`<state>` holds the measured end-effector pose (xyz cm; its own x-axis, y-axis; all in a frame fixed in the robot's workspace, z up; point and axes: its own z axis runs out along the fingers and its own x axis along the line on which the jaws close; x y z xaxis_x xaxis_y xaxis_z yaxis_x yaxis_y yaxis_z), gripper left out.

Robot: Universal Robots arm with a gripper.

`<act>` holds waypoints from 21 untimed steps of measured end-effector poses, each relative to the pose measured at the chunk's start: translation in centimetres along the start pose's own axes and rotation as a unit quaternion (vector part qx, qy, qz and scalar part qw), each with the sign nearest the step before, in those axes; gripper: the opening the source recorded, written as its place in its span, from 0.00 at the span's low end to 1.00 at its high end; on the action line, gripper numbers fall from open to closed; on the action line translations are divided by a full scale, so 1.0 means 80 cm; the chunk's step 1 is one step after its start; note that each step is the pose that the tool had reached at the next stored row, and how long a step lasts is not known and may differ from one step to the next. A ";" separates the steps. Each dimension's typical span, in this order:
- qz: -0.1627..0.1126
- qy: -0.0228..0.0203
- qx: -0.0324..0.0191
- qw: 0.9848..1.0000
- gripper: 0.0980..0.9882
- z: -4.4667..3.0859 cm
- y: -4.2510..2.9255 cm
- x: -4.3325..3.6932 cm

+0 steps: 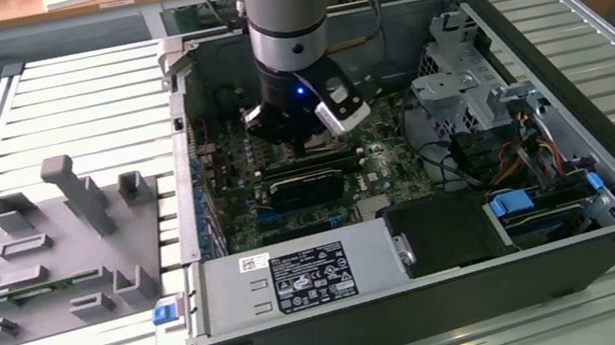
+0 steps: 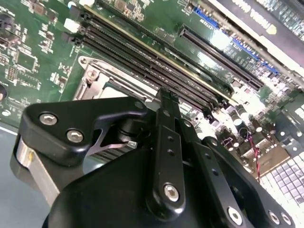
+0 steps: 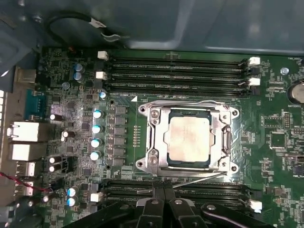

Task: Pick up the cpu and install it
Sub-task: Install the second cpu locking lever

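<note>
The cpu (image 3: 187,140), a silvery-grey square chip with a pale rim, lies flat inside the metal-framed socket (image 3: 153,142) on the green motherboard (image 3: 71,95). In the first wrist view my gripper (image 3: 164,189) hovers just beside the socket's edge, over a row of black memory slots, its two black fingers pressed together with nothing between them. The exterior view has the gripper (image 1: 309,145) reaching down into the open computer case (image 1: 612,176), close above the board. In the second wrist view the fingertips (image 2: 164,95) end next to the socket frame (image 2: 92,78).
Black memory slots (image 3: 175,71) run along both sides of the socket. A graphics card (image 1: 310,186) and a power supply (image 1: 301,278) sit in the case, with drive bays and cables (image 1: 506,147) on the exterior view's right. A grey plastic tray (image 1: 58,264) rests on the slatted table outside.
</note>
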<state>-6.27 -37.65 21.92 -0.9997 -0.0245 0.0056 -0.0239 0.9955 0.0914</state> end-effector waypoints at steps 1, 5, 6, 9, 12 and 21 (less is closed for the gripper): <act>0.000 0.000 -0.001 1.000 0.01 0.0017 -0.0002 0.000; 0.000 0.000 -0.007 1.000 0.01 0.0079 -0.0009 0.000; 0.000 0.000 -0.009 1.000 0.01 0.0094 -0.0009 0.000; 0.000 0.000 -0.016 1.000 0.01 0.0114 -0.0017 0.003; 0.000 -0.001 -0.023 1.000 0.01 0.0114 -0.0032 0.007; 0.000 -0.001 -0.050 0.999 0.01 0.0123 -0.0220 0.012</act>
<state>-7.17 -39.34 20.79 -0.9997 -0.0246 0.0032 -0.0235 0.9813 0.1911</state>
